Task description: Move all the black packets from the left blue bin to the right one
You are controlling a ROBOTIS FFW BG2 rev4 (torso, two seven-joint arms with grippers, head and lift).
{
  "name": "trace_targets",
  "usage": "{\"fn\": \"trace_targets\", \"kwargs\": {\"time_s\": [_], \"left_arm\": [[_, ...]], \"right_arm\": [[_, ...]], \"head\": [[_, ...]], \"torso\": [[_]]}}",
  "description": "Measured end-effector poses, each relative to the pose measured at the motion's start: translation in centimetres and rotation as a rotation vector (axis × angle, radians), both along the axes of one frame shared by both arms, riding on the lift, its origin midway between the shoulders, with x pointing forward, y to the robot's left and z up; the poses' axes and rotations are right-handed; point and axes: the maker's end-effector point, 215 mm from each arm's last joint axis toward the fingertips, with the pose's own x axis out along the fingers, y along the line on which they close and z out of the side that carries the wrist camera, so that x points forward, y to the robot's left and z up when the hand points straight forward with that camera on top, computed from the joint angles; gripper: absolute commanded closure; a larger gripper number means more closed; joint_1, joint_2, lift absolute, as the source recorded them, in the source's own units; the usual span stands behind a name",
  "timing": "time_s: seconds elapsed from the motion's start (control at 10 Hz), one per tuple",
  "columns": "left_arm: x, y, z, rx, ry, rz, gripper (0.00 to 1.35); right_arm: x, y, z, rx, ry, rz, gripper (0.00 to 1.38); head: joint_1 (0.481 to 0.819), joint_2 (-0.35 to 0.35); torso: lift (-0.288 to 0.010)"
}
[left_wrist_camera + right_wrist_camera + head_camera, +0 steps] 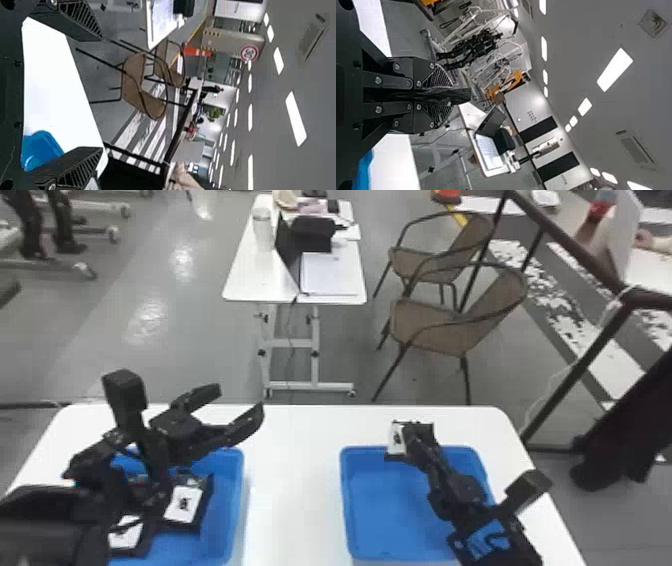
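One black packet (396, 441) sat pinched in the right claw (417, 434), by the right bin (382, 510) at its far side, floor nearward; left claw (240, 401) gaped!

1. Near white tbl (295, 490) is spreading across the foreground, its far corners rounding off.
2. Grey flr (190, 325) is shining, reflecting pale patches of light.
3. Smaller white tbl on wheels (250, 280) is standing beyond, holding an open laptop (488, 152) & misc. items.
4. Two brown chairs w/ dark frames (425, 330) are standing to the R of the smaller tbl.
5. Dark rail (575, 247) is running diagonally at far R.
6. L wrist view: orange cone (194, 51), round red-rimmed sign (249, 53) & green plant (214, 113) are showing in the bkgd.
7. Ceiling lts (296, 118) are glowing white.
8. R wrist view: pale wall w/ dark panels (530, 99) is rising behind the laptop.
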Motion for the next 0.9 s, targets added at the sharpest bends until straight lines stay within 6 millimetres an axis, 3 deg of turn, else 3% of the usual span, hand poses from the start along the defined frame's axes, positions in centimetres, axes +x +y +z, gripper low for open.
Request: {"fn": "trace_targets", "kwargs": {"time_s": [0.1,0.2,0.3,0.4,0.5,0.6,0.9], "left_arm": [[-0.9,3.4,0.2,0.008,0.001,0.052,0.20],[-1.5,6.1,0.6,0.012,-0.009,0.104,0.25],[-1.9,8.0,1.2,0.012,-0.022,0.149,0.25],[-2.3,9.1,1.2,0.015,-0.020,0.182,0.26],[-3.1,10.1,0.0,0.035,0.016,0.209,0.26],[-4.2,11.1,-2.2,0.054,0.078,0.234,0.26],[-7.9,12.9,-9.4,0.137,0.292,0.266,0.26]], "right_arm": [[-0.9,-1.3,-2.6,0.006,0.055,-0.030,1.22],[-1.9,-2.2,-4.9,0.028,0.104,-0.058,0.93],[-2.7,-3.0,-6.6,0.052,0.144,-0.083,0.44],[-3.3,-4.2,-7.7,0.047,0.175,-0.132,0.09],[-3.6,-5.4,-7.3,0.021,0.179,-0.184,0.07],[-3.7,-6.2,-6.0,0.013,0.154,-0.204,0.15],[-3.1,-6.8,-2.2,0.037,0.075,-0.209,0.19]], "head": [[0.695,-0.028],[0.695,-0.018],[0.695,0.001],[0.695,0.007],[0.695,0.002],[0.695,0.005],[0.695,0.017]], "torso": [[0.000],[0.000],[0.000],[0.000],[0.000],[0.000],[0.000]]}}
